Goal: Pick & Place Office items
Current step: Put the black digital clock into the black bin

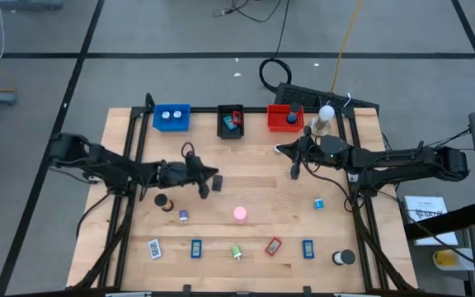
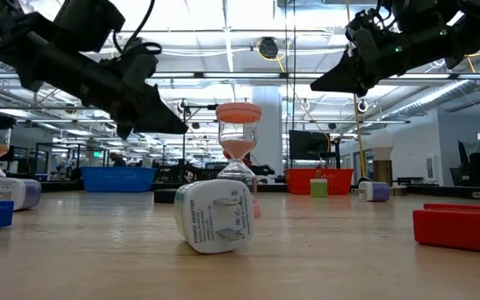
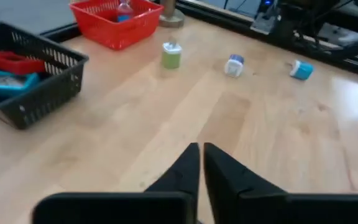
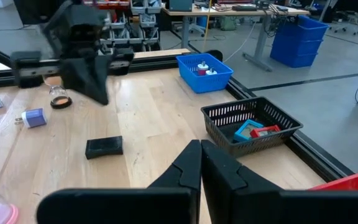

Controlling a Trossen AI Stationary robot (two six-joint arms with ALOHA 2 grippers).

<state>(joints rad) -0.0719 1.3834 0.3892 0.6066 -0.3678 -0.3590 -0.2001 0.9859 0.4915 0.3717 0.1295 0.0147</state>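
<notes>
- Left gripper (image 1: 204, 186): fingers pressed together, nothing held, hung just left of the pink timer (image 1: 240, 214) and above the table (image 1: 254, 186).
- Right gripper (image 1: 294, 169): also closed and empty, up-right of the timer, near the red tray (image 1: 285, 118).
- Items lie scattered around the timer; a black block (image 4: 104, 147) lies near it.
- Between picks, it seems; next, one gripper must be opened over an item.
</notes>
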